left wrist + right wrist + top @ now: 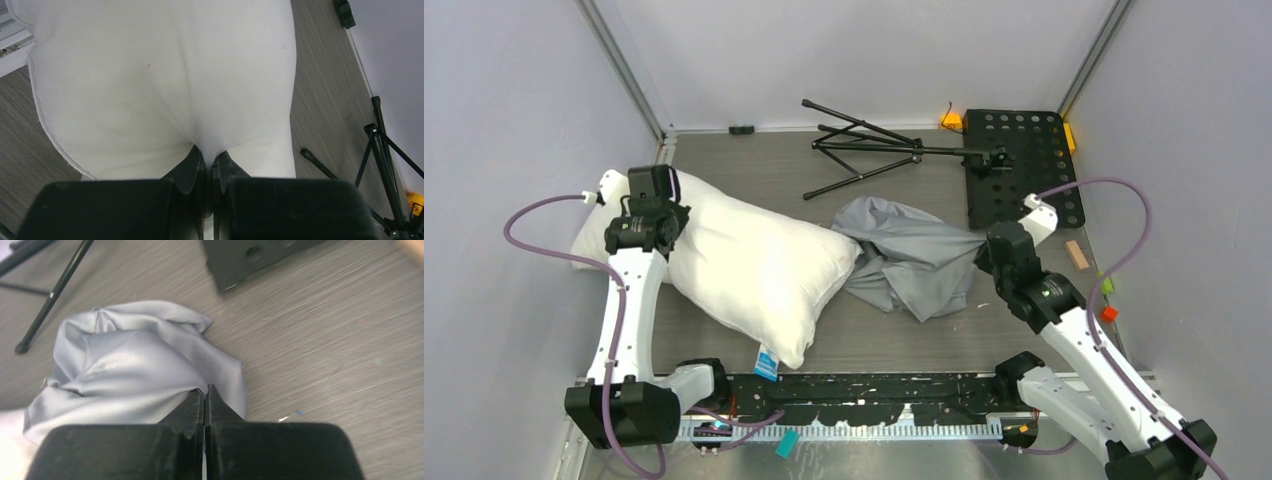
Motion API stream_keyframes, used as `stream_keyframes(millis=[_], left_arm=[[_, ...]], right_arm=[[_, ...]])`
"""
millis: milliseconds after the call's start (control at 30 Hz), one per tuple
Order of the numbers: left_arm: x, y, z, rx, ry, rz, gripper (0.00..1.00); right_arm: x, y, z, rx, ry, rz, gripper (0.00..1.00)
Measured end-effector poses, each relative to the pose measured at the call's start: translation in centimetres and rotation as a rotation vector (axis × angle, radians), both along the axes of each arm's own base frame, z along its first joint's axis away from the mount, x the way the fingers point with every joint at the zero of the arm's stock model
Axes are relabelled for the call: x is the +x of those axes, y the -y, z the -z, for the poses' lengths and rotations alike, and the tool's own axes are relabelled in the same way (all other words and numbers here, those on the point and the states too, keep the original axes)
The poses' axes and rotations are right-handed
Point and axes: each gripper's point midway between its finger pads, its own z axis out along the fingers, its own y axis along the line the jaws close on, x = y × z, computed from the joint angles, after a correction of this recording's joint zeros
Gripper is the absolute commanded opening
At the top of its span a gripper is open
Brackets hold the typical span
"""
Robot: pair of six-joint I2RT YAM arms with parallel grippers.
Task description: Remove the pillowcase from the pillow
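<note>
The pillow (754, 265) lies left on the counter (904, 340), with the left gripper (210, 160) clamped on its far end. The pillowcase (909, 255) sits crumpled at centre, touching the pillow's right corner, with the right gripper (205, 395) closed on a thin fold. Risk: that shallow pinch slipping under a rightward pull.

Bare white pillow (754, 265) lies left of crumpled blue-grey pillowcase (914, 255).

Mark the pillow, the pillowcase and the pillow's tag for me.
pillow (754, 265): top view, middle of its white upper face.
pillowcase (914, 262): top view, centre of the crumpled grey heap.
tag (766, 362): top view, middle of the blue-and-white label at the pillow's near corner.
</note>
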Motion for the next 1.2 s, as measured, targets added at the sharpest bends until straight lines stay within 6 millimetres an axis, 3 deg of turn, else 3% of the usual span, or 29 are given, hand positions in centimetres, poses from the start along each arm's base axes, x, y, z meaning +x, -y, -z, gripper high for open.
stream_keyframes(millis=[133, 300, 500, 600, 700, 800, 833, 867, 933, 967, 1000, 1200], left_arm=[[0.0, 0.1, 0.0, -0.002, 0.001, 0.004, 0.00], [1.4, 1.4, -0.5, -0.072, 0.043, 0.048, 0.00], [6.9, 5.7, -2.5, -0.284, 0.152, 0.205, 0.00], [10.4, 8.3, -4.8, -0.384, 0.201, 0.296, 0.00], [13.9, 10.5, -8.4, -0.462, 0.307, 0.384, 0.00], [15.4, 11.3, -11.1, -0.482, 0.388, 0.438, 0.01], [15.5, 11.3, -11.6, -0.478, 0.406, 0.447, 0.10], [15.5, 11.3, -12.0, -0.472, 0.417, 0.452, 0.29], [15.3, 10.9, -11.7, -0.444, 0.413, 0.445, 0.73], [15.1, 10.5, -11.1, -0.423, 0.403, 0.426, 0.92], [14.7, 9.8, -10.3, -0.402, 0.390, 0.395, 0.99], [10.5, 5.6, -3.5, -0.253, 0.241, 0.228, 1.00]], right_arm=[[-0.9, 3.0, -2.0, -0.069, 0.076, 0.111, 0.00], [-0.4, 3.2, -5.0, -0.085, 0.139, 0.096, 0.00], [3.6, -0.3, -13.5, -0.037, 0.252, -0.022, 0.00], [6.5, -2.9, -18.6, -0.003, 0.315, -0.098, 0.00], [8.7, -5.1, -23.8, 0.035, 0.387, -0.165, 0.00], [9.6, -6.4, -27.7, 0.073, 0.461, -0.204, 0.00], [9.6, -6.6, -28.5, 0.084, 0.480, -0.214, 0.00], [9.6, -6.8, -28.9, 0.094, 0.492, -0.223, 0.06], [9.4, -7.0, -29.2, 0.105, 0.499, -0.238, 0.50], [9.4, -7.2, -29.1, 0.114, 0.497, -0.241, 0.64], [9.4, -7.3, -28.9, 0.115, 0.493, -0.247, 0.70], [9.6, -7.3, -25.1, 0.061, 0.410, -0.263, 0.85]])
